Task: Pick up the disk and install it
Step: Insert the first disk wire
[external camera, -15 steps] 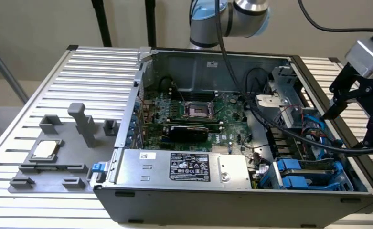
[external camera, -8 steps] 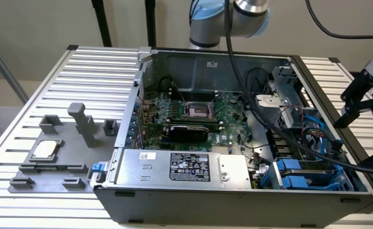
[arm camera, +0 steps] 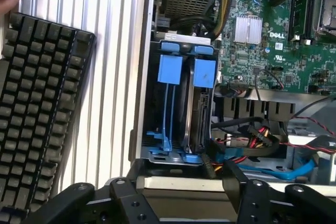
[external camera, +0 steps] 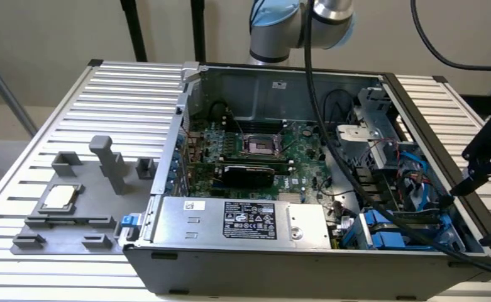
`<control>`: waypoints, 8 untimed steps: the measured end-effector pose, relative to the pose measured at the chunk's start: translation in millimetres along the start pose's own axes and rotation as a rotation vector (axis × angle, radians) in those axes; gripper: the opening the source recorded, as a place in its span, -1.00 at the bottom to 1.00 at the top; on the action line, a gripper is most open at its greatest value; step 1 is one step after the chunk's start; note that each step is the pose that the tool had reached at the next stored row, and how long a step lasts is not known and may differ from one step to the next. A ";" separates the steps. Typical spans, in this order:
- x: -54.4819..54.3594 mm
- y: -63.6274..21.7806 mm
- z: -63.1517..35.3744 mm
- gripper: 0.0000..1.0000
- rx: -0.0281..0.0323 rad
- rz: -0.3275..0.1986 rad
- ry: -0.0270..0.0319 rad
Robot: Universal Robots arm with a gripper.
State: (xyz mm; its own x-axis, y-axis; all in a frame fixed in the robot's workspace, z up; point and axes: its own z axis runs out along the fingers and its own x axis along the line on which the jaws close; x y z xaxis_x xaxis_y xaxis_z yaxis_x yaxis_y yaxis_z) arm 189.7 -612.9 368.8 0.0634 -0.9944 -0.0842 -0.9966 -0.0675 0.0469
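Gaping gripper: is hanging beside the bay, jaws spread, holding nothing.
Disk: is standing edgewise in the bay.
Cables: are crowding beside it.
Keyboard: is lying outside the case.

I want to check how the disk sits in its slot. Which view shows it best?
The wrist view: it looks closely at the disk, standing edge-on in its blue frame. The exterior view gives a far glimpse of that blue in the case's corner, crossed by cables.
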 end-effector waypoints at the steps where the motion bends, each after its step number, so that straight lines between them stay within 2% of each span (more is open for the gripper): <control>1: 2.7 -0.2 0.9 0.40 -0.0015 0.000 -0.0005; 2: 4.5 -0.4 2.0 0.40 -0.0026 0.000 -0.0012; 3: 5.8 -0.5 3.2 0.25 -0.0036 0.000 -0.0016; 8: 6.5 -6.5 4.1 0.25 -0.0052 0.000 -0.0022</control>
State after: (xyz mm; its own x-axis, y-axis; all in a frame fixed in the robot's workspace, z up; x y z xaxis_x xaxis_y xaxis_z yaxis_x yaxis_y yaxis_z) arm 196.4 -618.6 363.9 0.0635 -0.9942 -0.0864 -0.9963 -0.0682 0.0521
